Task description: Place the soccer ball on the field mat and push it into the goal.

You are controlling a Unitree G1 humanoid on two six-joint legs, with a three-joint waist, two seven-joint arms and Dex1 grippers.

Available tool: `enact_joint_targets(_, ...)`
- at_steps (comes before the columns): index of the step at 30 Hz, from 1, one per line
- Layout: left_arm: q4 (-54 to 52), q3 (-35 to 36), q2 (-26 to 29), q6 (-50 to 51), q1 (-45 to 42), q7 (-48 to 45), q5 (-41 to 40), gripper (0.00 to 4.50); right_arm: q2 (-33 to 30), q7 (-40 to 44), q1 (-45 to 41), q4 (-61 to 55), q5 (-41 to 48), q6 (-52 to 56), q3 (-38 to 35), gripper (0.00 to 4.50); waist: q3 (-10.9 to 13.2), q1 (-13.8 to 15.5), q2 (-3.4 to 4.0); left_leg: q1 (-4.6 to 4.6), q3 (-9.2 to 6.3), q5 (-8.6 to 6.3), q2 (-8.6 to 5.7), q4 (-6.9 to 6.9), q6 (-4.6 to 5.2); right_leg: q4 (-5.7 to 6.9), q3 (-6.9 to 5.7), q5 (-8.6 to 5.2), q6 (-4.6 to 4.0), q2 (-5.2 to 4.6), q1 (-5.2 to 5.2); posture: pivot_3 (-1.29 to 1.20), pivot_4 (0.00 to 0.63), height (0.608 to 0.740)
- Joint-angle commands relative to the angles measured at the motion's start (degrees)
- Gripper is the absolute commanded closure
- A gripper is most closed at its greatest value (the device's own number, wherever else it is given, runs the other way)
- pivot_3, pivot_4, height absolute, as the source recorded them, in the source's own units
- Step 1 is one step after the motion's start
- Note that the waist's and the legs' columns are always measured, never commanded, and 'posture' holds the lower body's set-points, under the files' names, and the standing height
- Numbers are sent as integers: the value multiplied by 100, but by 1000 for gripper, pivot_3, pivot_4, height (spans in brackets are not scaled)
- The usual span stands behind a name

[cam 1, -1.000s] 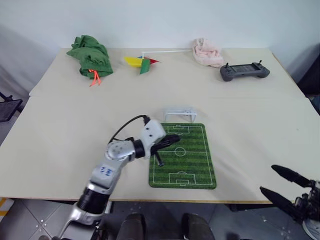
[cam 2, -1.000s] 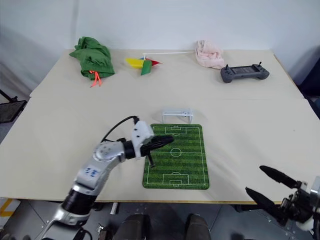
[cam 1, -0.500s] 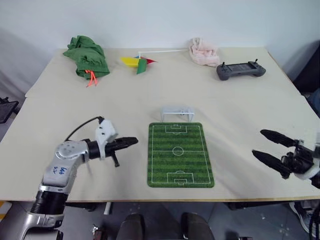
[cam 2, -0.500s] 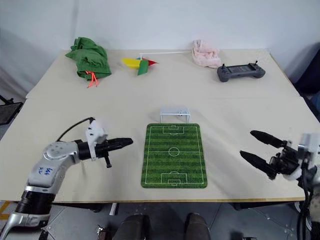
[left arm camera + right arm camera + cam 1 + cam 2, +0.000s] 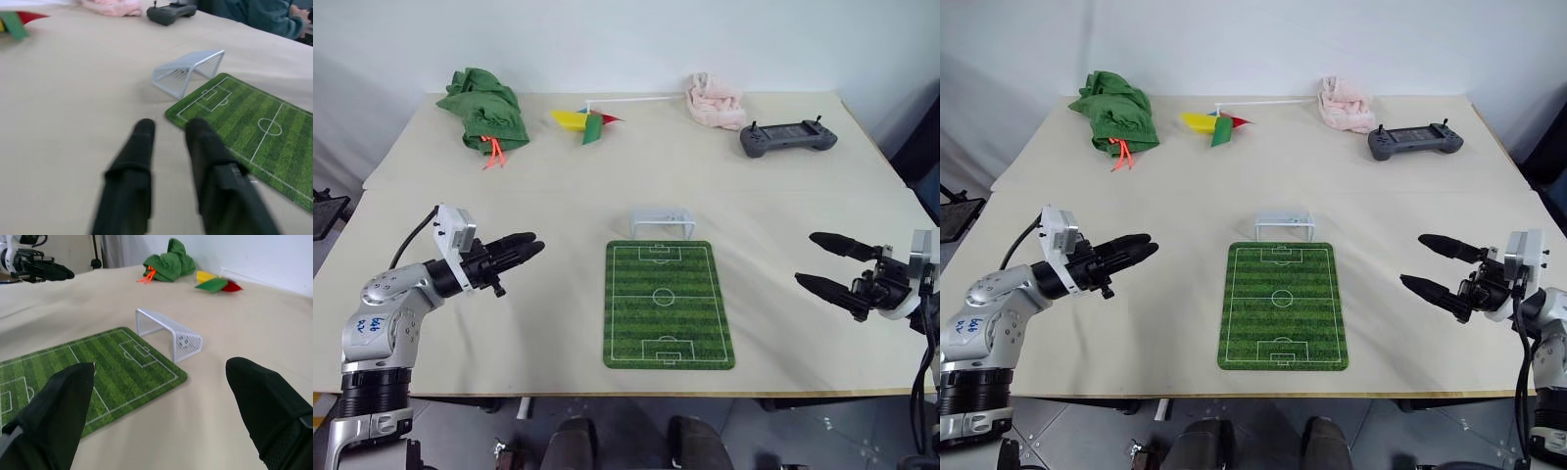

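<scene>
Field mat [image 5: 669,304] bare, goal [image 5: 661,220] adjoining; left gripper [image 5: 530,245] slightly parted, right gripper [image 5: 819,261] wide, both empty.

A: L arm [image 5: 386,328] is looking silver-grey w/ black joint rings, blue scribble on the forearm shell, black cable looping off the white wrist box.
B: R arm [image 5: 1538,313] is showing a white wrist box too, black cable trailing. Both grippers are wearing tapered black fingers [image 5: 54,406].
</scene>
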Motion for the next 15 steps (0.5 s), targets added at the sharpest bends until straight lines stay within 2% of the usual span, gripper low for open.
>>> enact_joint_targets(1,-309,198,200,-31,110,-6,-95,2014,-174,90,-81,19,24,-24,-48,0,0,-5,0,0,1,0,0,-1,0,0,0,0,0,0,0,0,150,740)
enact_joint_targets(7,-406,422,575,14,563,-456,-304,126,-258,115,-68,81,-24,21,-32,0,0,-56,0,1,4,-1,1,-8,-2,-2,1,0,0,0,-4,0,150,740)
enact_joint_targets(13,-38,610,831,-535,817,-571,15,33,-261,136,23,61,-43,32,-26,0,0,-89,0,1,5,-1,1,-8,-1,-3,2,0,-1,0,-5,0,150,740)
enact_joint_targets(15,117,662,844,-1109,860,-494,296,33,-246,125,35,50,-53,34,-22,0,0,-90,0,1,5,-1,1,-8,-1,-3,1,0,-1,-1,-5,0,150,740)
